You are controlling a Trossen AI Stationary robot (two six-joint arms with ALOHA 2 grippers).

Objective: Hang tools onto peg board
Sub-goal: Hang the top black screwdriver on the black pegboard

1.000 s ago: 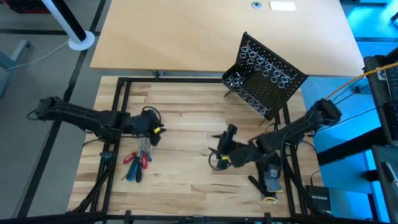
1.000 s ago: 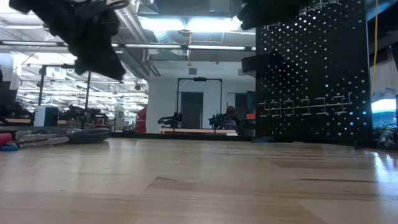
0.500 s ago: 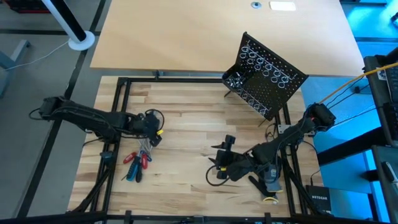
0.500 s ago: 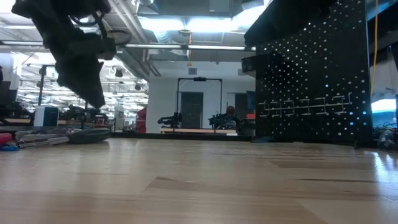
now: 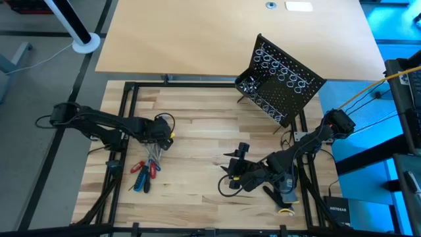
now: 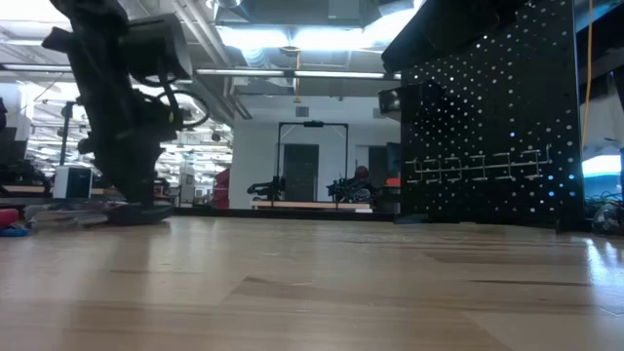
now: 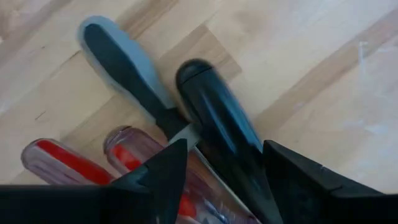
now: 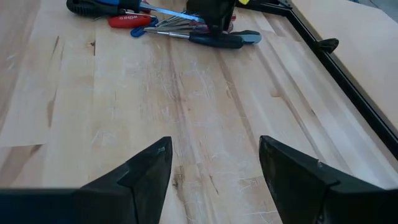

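Lighting: bright, even overhead; ceiling lamps [image 6: 292,39] glare white in my low view. Blue cast along the right edge from above. My arm silhouettes dark against the room. Close tool handles [image 7: 211,118] blur softly; shadows faint.

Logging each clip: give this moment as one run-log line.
left claw: open, over black-handled screwdriver | right claw: open, waiting above table | peg board: no tool hung
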